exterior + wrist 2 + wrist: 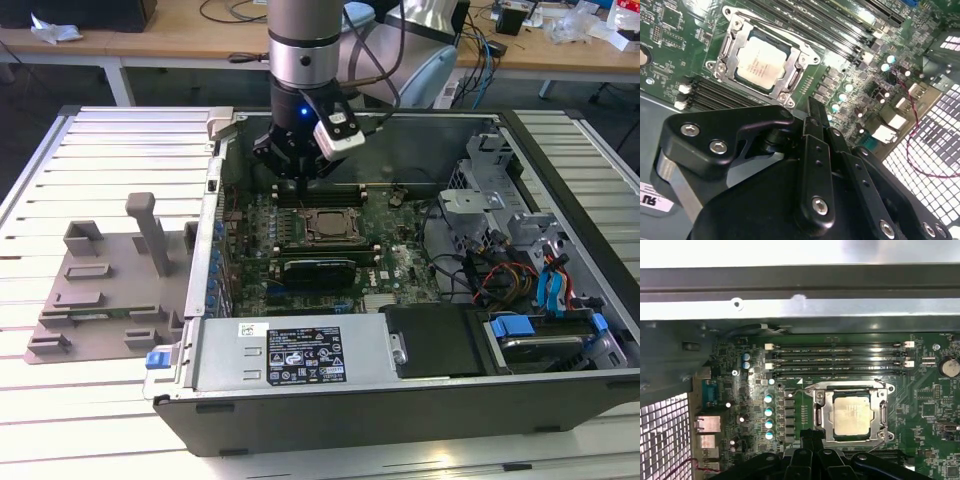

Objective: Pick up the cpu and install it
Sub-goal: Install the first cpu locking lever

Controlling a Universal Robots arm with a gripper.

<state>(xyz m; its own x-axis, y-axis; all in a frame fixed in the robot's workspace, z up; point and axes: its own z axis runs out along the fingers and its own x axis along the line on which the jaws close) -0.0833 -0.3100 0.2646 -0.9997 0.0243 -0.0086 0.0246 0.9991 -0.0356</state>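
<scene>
Exterior view: the arm's gripper hangs inside the open computer case, above the motherboard and just behind the CPU socket as that camera sees it. In both wrist views the cpu already lies flat within the socket frame, its pale metal top facing up and square to the frame, with the memory slots just beside the socket. The gripper carries nothing, and its fingers appear drawn together to a narrow tip apart from the chip.

Doing this step well is, by judgement, a matter of seating: the chip should sit level on all four sides, with no corner riding on the frame, and any contact should be straight down and light.

Hidden or unclear: the chip's underside and the socket contacts are covered; the fingertips are cut off in the first wrist view; whether the retention lever is latched cannot be made out.
</scene>
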